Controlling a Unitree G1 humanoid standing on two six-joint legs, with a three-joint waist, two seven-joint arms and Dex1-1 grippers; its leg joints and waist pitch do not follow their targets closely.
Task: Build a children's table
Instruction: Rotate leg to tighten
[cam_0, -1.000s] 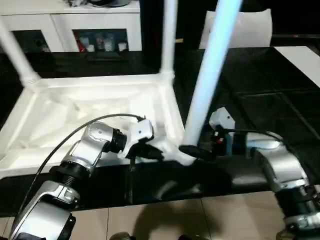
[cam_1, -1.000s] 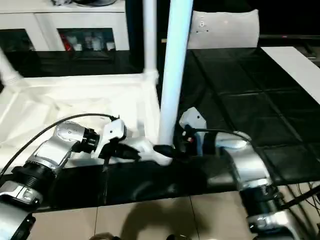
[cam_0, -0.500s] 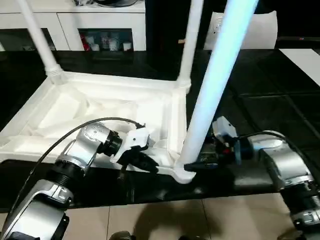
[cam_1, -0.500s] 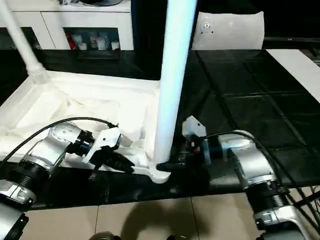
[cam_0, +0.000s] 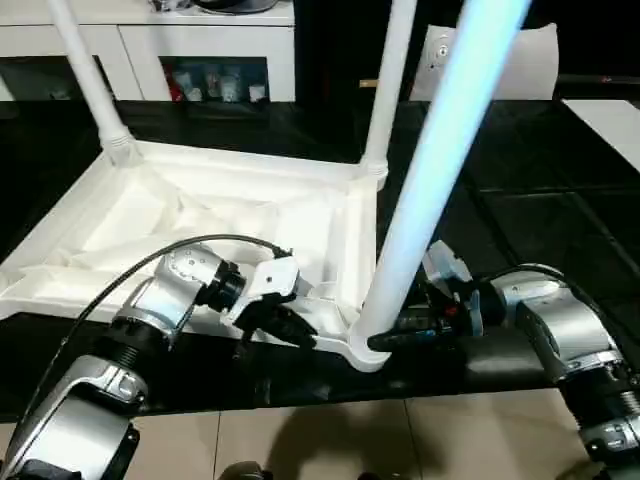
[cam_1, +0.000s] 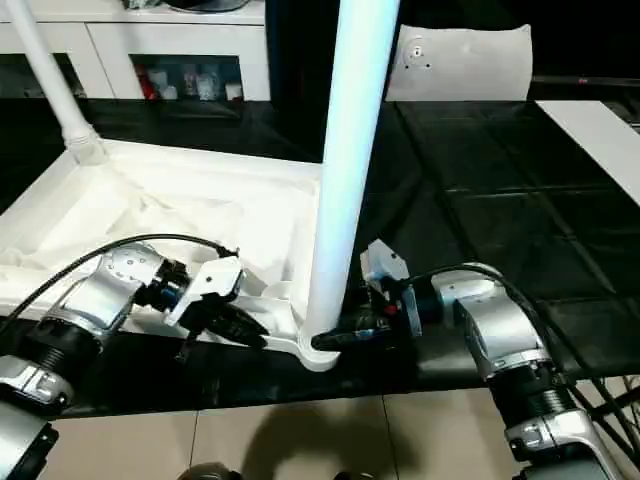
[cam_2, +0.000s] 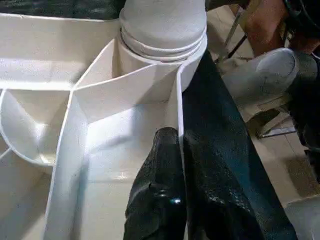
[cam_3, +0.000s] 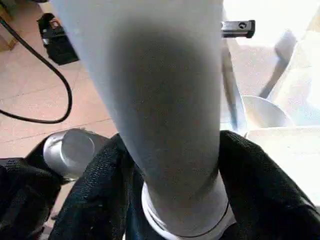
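Note:
The children's table lies upside down on a black surface, ribbed underside up. Two legs stand in its far corners. A third leg rises from the near right corner socket. My left gripper is shut on the thin near rim wall just beside that socket, one finger inside the rim. My right gripper reaches in from the right at the leg's base. Its fingers press both sides of the leg.
A white cabinet with glass doors stands behind the table. A flat white board lies at the far right and a white panel stands at the back. Beige floor tiles run along the near edge; a cable lies there.
The right gripper's fingers have closed in on the base of the near leg. The left gripper has kept its hold on the rim. The camera has shifted.

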